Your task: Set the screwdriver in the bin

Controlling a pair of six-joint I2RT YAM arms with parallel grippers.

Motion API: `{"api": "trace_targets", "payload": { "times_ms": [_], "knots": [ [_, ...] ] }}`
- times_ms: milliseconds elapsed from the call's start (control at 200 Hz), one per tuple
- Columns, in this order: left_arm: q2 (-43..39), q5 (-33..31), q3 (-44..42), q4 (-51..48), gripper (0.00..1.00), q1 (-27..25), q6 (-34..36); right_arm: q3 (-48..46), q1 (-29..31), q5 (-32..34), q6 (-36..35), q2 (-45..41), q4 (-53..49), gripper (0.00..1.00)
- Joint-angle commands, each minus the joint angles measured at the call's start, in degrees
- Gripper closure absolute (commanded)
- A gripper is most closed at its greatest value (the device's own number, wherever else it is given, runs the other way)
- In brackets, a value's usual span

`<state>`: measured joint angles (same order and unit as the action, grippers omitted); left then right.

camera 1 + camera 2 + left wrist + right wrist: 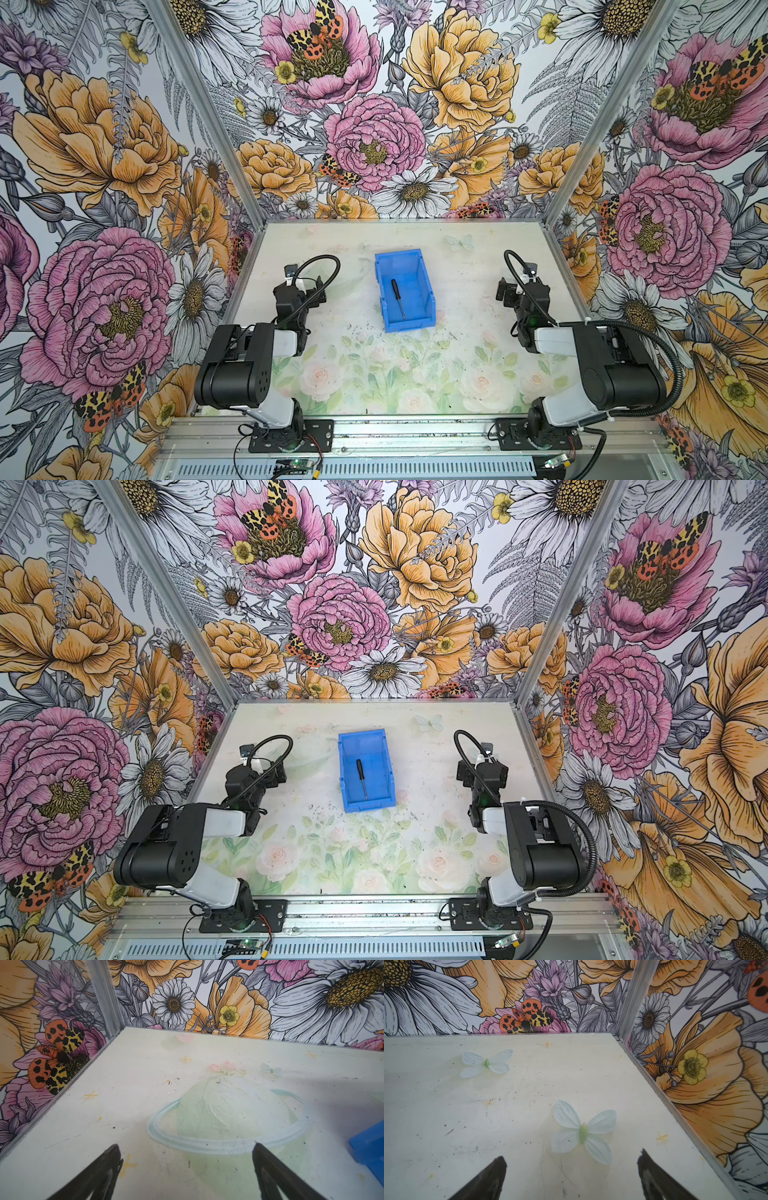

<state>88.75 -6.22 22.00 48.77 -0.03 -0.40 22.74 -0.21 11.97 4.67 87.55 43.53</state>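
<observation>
Item: small black-handled screwdriver (398, 298) with thin silver shaft, lying flat inside the bright blue rectangular plastic bin (417, 282). We log the left tool (186, 1147) and right tool (572, 1153) spread wide, empty, well apart from the bin. We judge placement done, nothing left.

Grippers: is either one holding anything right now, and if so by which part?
Nothing is held. The left gripper and the right gripper both stand open and empty, and the screwdriver lies loose inside the bin.
</observation>
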Motion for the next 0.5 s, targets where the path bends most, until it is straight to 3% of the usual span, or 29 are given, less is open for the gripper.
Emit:
{"api": "trace_targets", "payload": {
  "times_ms": [0, 495],
  "knots": [
    [0.0, -4.2, -0.5, 4.9, 0.01, -0.8, 0.8, -0.2, 0.0, -1.8, 0.7, 0.4, 5.8, 0.00],
    [0.0, -4.5, -0.9, 5.9, 0.01, -1.8, 2.0, 0.0, -0.1, -1.7, 0.7, 0.6, 5.3, 0.01]
  ]
}}
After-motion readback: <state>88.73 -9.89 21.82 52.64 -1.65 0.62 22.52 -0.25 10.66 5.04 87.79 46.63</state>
